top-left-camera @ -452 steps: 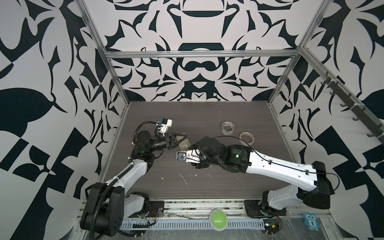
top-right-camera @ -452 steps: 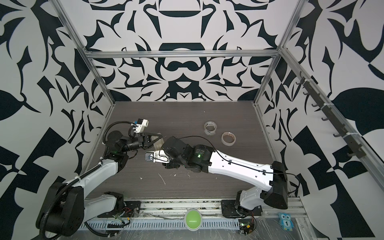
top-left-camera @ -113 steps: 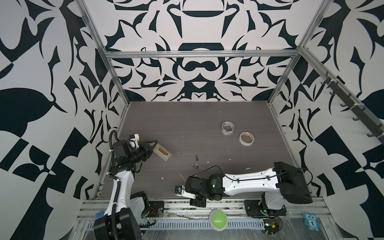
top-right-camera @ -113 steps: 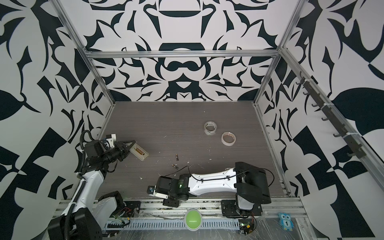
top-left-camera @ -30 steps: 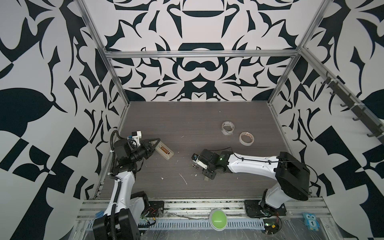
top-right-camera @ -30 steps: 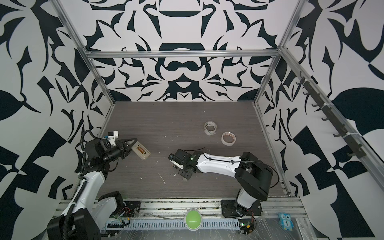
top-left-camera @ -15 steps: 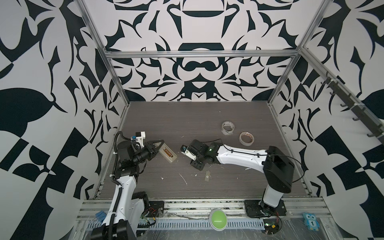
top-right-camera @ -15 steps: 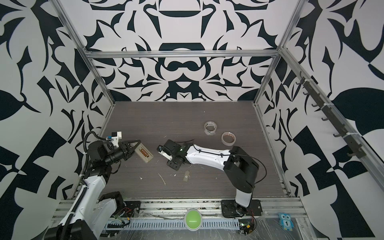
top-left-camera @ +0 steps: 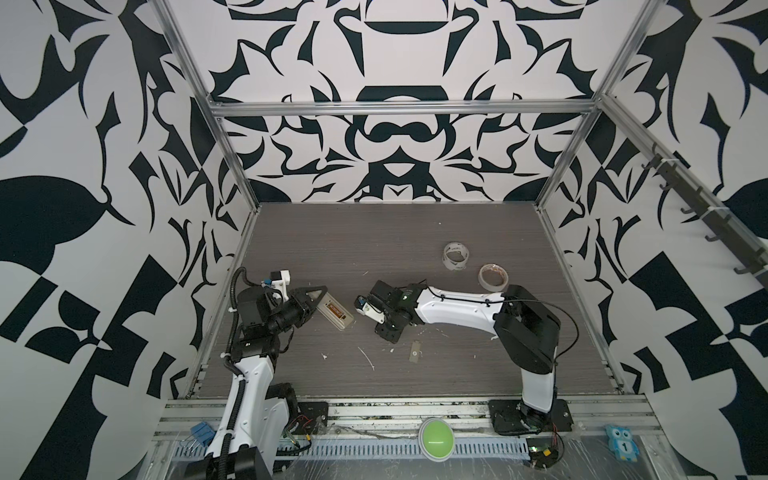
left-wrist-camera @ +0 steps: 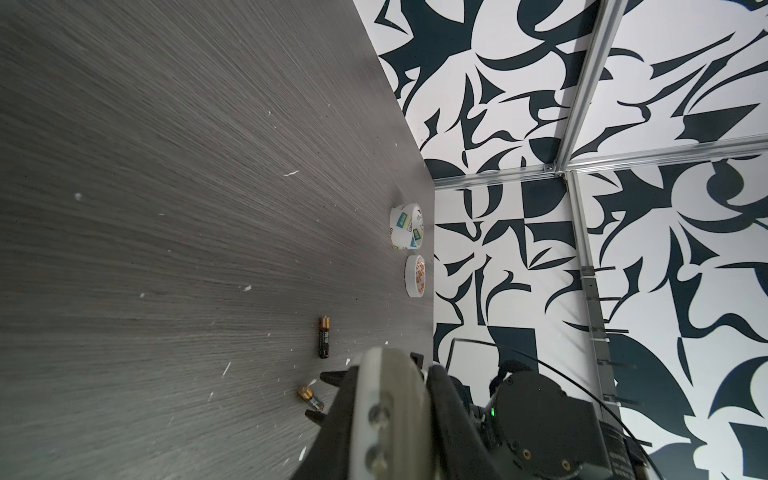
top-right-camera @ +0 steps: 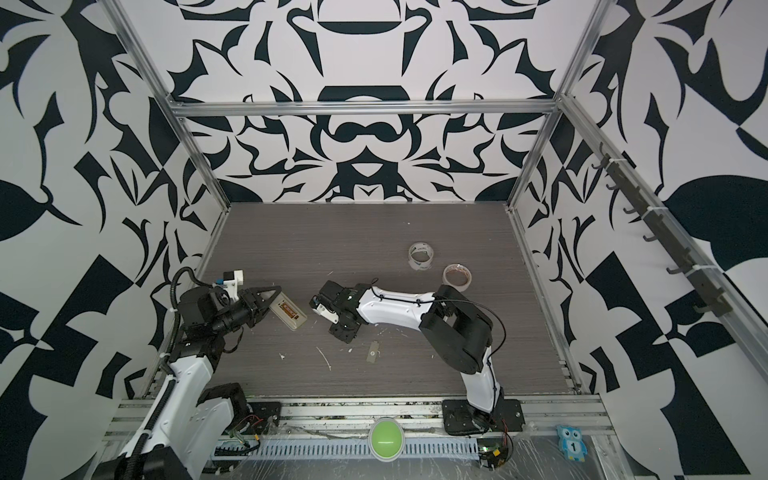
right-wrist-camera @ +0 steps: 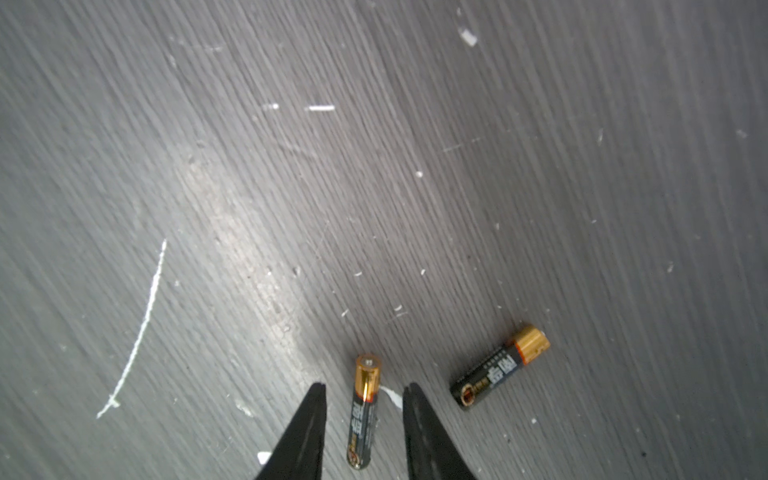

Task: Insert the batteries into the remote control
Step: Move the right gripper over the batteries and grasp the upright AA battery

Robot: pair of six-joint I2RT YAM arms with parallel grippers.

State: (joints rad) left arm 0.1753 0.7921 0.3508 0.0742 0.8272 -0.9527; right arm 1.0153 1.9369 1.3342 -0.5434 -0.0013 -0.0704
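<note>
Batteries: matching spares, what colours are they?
The batteries are black with a gold end, clearest in the right wrist view.

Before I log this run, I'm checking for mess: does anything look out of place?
A small grey plate, likely a battery cover, lies loose on the table, apart from the remote. White scraps litter it.

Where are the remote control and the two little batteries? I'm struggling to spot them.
remote control [top-left-camera: 338, 314]: in a top view, middle of its body.
battery [right-wrist-camera: 364, 409]: right wrist view, its dark body, between the fingers [right-wrist-camera: 306, 432].
other battery [right-wrist-camera: 498, 369]: right wrist view, middle of its dark body.
</note>
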